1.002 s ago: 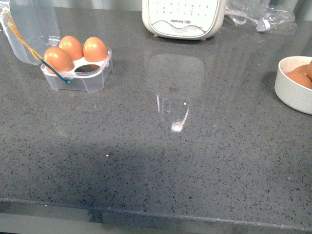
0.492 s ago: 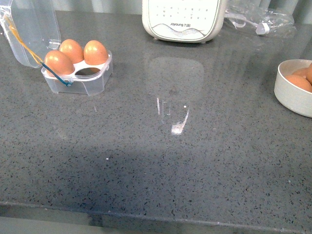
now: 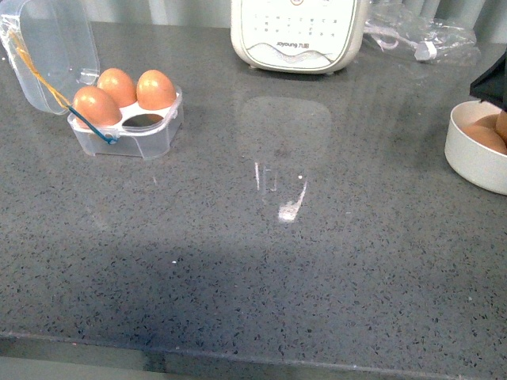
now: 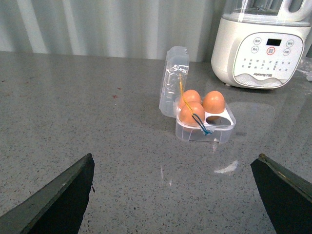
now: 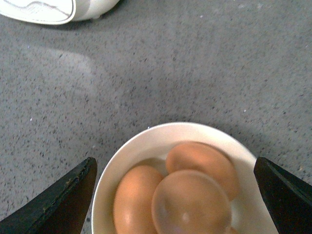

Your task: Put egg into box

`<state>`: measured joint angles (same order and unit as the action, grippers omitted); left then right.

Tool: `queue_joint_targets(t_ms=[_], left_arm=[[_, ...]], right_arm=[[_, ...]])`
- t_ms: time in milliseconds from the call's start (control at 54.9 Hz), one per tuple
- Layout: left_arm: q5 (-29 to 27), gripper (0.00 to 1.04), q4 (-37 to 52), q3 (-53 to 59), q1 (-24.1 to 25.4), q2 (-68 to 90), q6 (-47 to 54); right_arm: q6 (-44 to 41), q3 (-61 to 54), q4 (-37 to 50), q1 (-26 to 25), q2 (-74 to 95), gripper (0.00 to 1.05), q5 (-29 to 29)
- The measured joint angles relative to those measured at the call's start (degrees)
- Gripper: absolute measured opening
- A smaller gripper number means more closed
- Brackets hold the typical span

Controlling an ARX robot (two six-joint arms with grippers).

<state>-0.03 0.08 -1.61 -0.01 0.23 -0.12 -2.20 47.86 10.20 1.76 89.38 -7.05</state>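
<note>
The box (image 3: 131,131) is a clear four-cell case at the far left of the counter, with its lid (image 3: 47,51) open. It holds three brown eggs (image 3: 97,105), and one near cell (image 3: 145,120) is empty. It also shows in the left wrist view (image 4: 207,127), ahead of my open, empty left gripper (image 4: 175,158). My right gripper (image 5: 173,163) is open above a white bowl (image 5: 146,141) that holds at least four brown eggs (image 5: 192,204). The gripper is clear of them. In the front view a dark part of it (image 3: 493,83) shows over the bowl (image 3: 471,162).
A white Joyoung appliance (image 3: 297,32) stands at the back centre. It also shows in the left wrist view (image 4: 261,48). Crumpled clear plastic (image 3: 424,36) lies at the back right. The grey counter's front edge (image 3: 253,356) runs along the bottom.
A dark part of my right gripper has come into the front view above the bowl at the right edge. The box and its eggs have not moved on the counter.
</note>
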Motion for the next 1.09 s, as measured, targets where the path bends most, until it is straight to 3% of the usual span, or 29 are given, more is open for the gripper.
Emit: queue_joint_targets(t_ms=[1093], left_arm=[[-0.02,0.98,0.00,0.00,0.00,0.00,0.02]], right_arm=[[0.46,-3.26,4.81,-1.62,2.16,0.97,-0.79]])
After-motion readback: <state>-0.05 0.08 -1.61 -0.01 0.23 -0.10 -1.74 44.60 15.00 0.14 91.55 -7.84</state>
